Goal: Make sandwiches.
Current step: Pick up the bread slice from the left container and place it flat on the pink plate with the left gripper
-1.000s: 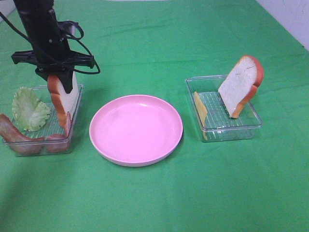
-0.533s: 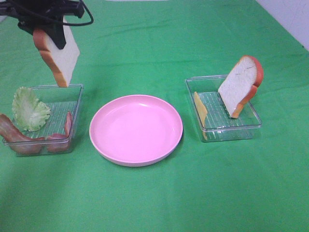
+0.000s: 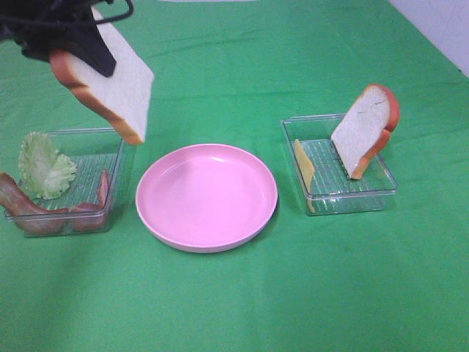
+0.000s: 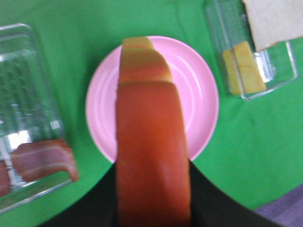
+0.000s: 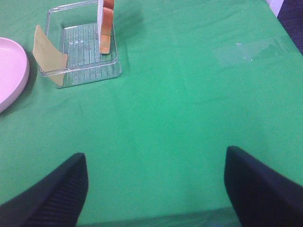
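Left fingers (image 3: 99, 57) have swung their clamped bread slice (image 3: 117, 84) from ten o'clock toward the one plate (image 3: 207, 196); second slice (image 3: 364, 130) leans in three-o'clock tray (image 3: 352, 204). Bench (image 3: 220, 308) open between. Right fingers (image 5: 52, 194) spread, empty.

Bright, flat light from above, no hard shadows. Green cloth (image 3: 308, 293) evenly lit, slightly darker toward its near-left corner. Pink plate (image 3: 207, 196) shows a soft sheen on its far side and a thin shadow under its near-right rim. Right tray (image 3: 344, 202) carries small white glints. Left tray (image 4: 19, 137) has one blown-out patch in the left wrist view. That view is soft all over; held bread slice (image 4: 151, 156) sits very close, crust blurred. Left gripper (image 3: 97, 55) reads black, no detail. Right gripper (image 5: 156, 189) fingers (image 5: 52, 194) dark, out of focus.
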Robot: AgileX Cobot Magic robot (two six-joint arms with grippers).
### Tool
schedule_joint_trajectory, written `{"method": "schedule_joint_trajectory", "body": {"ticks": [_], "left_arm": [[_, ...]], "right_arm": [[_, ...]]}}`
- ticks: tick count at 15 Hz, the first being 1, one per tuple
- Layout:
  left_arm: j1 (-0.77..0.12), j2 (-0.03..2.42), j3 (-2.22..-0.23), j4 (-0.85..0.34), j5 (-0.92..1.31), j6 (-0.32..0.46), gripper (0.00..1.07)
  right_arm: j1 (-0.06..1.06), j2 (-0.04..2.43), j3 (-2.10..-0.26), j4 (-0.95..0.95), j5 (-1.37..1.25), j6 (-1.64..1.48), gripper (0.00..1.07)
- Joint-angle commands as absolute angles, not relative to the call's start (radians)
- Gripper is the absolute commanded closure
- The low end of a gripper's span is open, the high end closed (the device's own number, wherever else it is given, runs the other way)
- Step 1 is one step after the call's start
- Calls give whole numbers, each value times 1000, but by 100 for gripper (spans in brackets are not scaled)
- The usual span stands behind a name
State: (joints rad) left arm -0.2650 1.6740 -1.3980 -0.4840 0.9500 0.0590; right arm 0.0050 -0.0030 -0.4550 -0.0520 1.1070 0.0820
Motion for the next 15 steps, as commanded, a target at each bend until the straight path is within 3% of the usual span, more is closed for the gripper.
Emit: {"method": "schedule_joint_trajectory", "body": {"ticks": [1,4,7,10,15], "left_arm": [[-273,1706,-1265,-731,834,253,107],[-293,1786,-1255,-868,821,329,107],[-323,1881,-1268,-930,800,329,107],[-382,2006,-1341,-926,802,239,107],[-401,2086,-1400,-927,758,208,107]], "right_arm": [[2,-36,-453,-49,1103,74,31],[2,-36,-453,-49,1103,74,31],[2,-35,-453,-49,1103,74,31],[2,-35,-453,-49,1103,74,31],[2,-35,-453,-49,1103,74,31]]}}
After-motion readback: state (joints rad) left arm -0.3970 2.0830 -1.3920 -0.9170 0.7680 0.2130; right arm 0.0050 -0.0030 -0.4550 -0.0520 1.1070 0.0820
